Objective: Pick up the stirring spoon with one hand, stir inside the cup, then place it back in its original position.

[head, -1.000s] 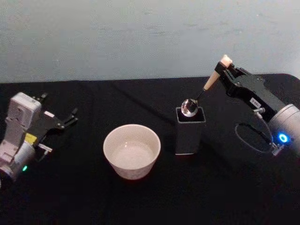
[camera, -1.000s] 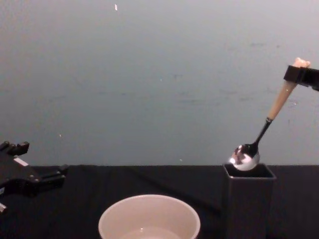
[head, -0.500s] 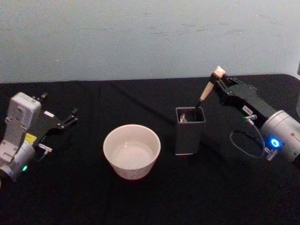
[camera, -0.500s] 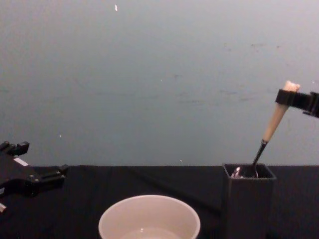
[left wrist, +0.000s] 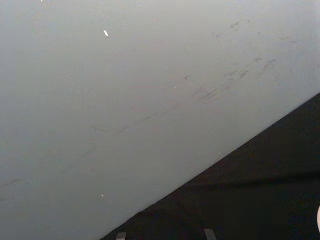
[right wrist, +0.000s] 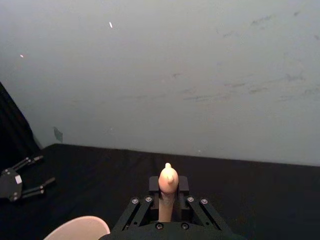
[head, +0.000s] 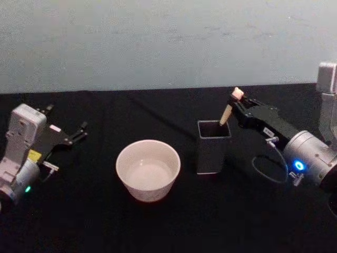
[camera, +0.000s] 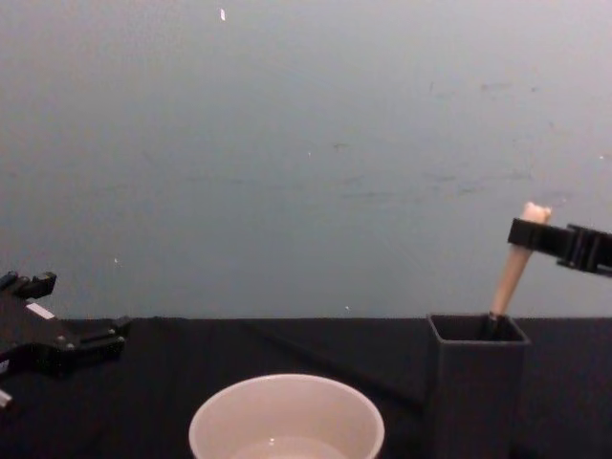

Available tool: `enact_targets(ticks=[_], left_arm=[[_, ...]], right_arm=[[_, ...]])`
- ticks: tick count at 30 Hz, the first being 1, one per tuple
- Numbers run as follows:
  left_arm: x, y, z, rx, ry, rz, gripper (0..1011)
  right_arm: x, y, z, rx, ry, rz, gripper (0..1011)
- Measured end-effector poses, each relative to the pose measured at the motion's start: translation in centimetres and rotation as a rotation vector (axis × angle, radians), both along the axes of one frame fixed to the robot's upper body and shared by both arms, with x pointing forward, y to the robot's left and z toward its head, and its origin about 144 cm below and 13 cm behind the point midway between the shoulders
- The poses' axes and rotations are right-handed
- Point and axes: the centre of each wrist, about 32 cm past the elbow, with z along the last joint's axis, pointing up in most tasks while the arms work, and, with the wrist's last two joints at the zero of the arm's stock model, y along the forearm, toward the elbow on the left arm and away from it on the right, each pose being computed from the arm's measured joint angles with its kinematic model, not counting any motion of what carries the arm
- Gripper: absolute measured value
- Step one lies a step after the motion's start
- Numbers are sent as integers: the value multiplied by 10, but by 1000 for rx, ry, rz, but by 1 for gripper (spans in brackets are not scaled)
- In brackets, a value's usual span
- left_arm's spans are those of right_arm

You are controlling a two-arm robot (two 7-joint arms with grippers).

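Your right gripper (head: 236, 103) clenches the stirring spoon (head: 227, 112) just under its bear head. The spoon's lower end goes down below the jaws into the holder (head: 211, 154). Release slowly, then draw straight back, so the handle only leans on the rim. The left gripper (head: 73, 134) is parked far aside, jaws released.
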Motion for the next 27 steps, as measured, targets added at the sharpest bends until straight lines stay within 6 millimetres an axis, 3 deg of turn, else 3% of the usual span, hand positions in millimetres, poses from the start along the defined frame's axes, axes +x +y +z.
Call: enact_targets(ticks=[27], left_arm=[[0, 0, 0, 0, 0, 0, 1001]], right_arm=[[5, 4, -18, -62, 68, 9, 212]])
